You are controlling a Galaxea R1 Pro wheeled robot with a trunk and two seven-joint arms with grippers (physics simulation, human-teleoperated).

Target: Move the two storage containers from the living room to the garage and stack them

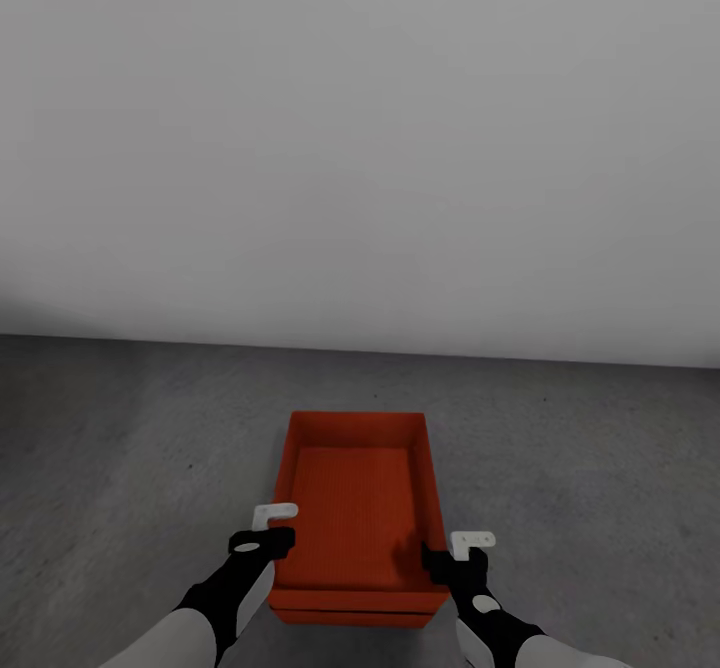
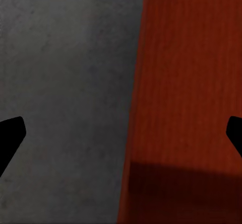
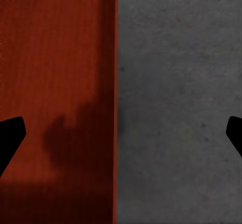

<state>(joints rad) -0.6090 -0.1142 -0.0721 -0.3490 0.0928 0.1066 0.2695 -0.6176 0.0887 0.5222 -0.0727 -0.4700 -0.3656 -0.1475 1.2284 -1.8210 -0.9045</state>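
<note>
1. Two orange trays sit stacked on the grey floor (image 1: 120,448) near the wall (image 1: 360,148); the top tray (image 1: 358,508) is nested on the bottom tray (image 1: 350,616).
2. The left gripper (image 1: 268,528) and right gripper (image 1: 455,551) are spread wide, each straddling a side wall, holding nothing.
3. Risk: a finger snagging a wall while lifting away could drag the top tray askew.

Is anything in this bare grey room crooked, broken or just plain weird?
Nothing stands out. The orange-red container sits squarely on another just like it, whose edge peeks out underneath, on the grey floor. The left gripper and right gripper hang open over the side walls. No spill or damage shows.
</note>
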